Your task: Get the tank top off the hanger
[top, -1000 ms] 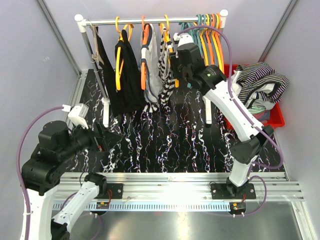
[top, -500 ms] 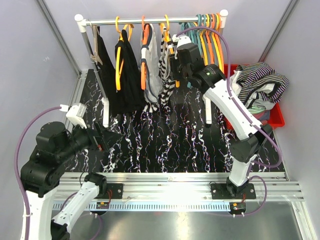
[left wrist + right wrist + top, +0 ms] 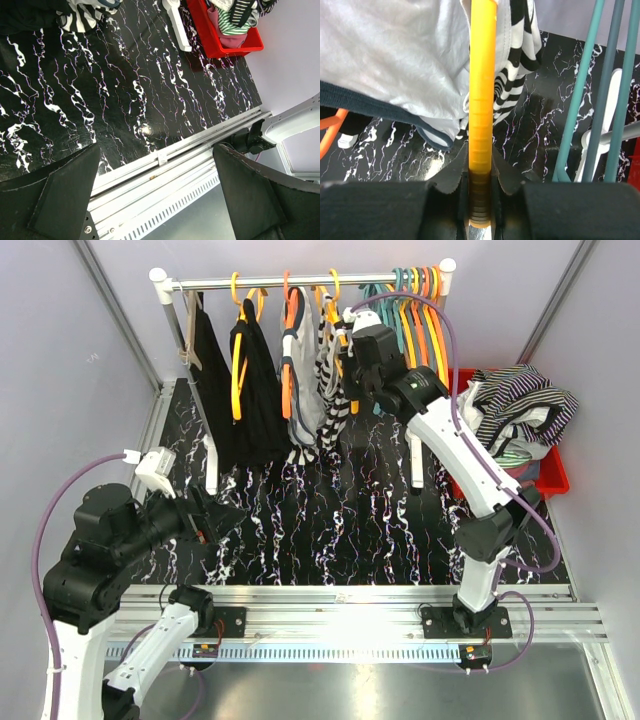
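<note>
A black-and-white striped tank top hangs on a yellow hanger near the middle of the rack. The right wrist view shows the striped cloth behind the hanger's arm. My right gripper is up at the rack, and its jaws press on both sides of that yellow arm, so it is shut on the hanger. High up at the left, my left gripper is wide open over the table edge, with nothing between its fingers.
The rail also carries black garments, a white top with navy trim on an orange hanger, and bare teal and orange hangers at the right. A red bin of striped clothes stands at the far right.
The right gripper's jaws have closed onto the yellow hanger arm, and the hanger with its striped top has shifted slightly. The left arm has barely moved.
</note>
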You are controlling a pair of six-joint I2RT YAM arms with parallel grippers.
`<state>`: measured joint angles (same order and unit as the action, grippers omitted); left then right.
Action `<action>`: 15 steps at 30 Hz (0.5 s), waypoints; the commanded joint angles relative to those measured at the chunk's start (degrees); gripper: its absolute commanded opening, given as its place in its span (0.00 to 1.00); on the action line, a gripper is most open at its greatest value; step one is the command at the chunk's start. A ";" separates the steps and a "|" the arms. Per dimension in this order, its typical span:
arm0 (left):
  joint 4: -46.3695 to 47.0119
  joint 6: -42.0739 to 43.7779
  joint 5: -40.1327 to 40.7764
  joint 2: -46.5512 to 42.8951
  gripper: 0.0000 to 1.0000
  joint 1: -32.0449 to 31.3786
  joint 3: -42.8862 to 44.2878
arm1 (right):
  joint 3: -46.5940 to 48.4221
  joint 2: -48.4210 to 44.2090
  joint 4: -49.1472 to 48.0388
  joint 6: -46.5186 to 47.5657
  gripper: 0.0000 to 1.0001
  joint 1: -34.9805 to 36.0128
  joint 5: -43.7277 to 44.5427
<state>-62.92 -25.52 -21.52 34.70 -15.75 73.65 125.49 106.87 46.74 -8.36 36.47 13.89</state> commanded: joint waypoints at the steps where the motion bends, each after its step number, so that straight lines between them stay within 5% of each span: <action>1: 2.62 -0.23 -1.42 -0.16 0.99 -0.25 -0.08 | -1.73 -7.01 -6.47 -1.31 0.00 -0.26 -0.44; 9: 2.53 0.12 -0.54 0.72 0.99 -0.25 0.71 | -9.29 -17.56 -15.62 -2.63 0.00 -0.34 -0.27; 15: 1.83 1.00 0.16 2.21 0.99 -0.25 2.37 | -13.77 -24.50 -11.51 -3.32 0.00 -0.26 -2.19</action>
<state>-63.07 -25.41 -21.56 35.59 -15.75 73.82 112.60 87.44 40.21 -10.79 36.47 13.50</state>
